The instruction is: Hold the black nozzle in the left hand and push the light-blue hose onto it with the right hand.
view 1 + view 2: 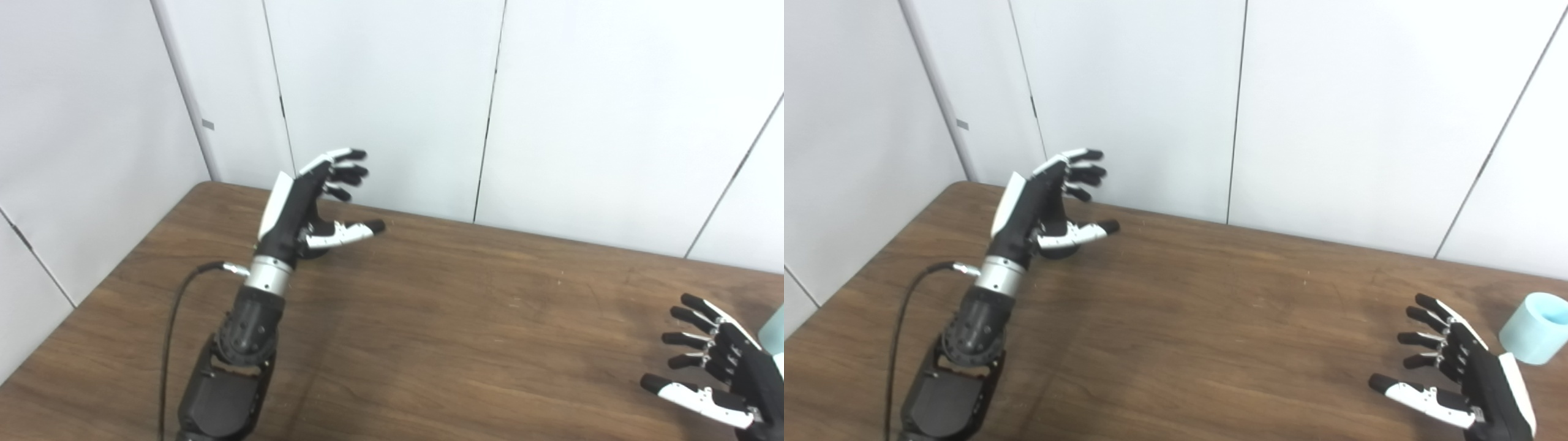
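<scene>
Light-blue hose [1535, 335] on wooden table [1213, 318], white wall panels [1335, 110]

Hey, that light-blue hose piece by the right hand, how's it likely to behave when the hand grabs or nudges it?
The light-blue hose is a short, wide open tube, seemingly standing on end on the table, so a nudge may slide or tip it, after which it could roll. Its hollow shape suggests it is light. Its smooth look hints it may slip in the open right hand.
</scene>
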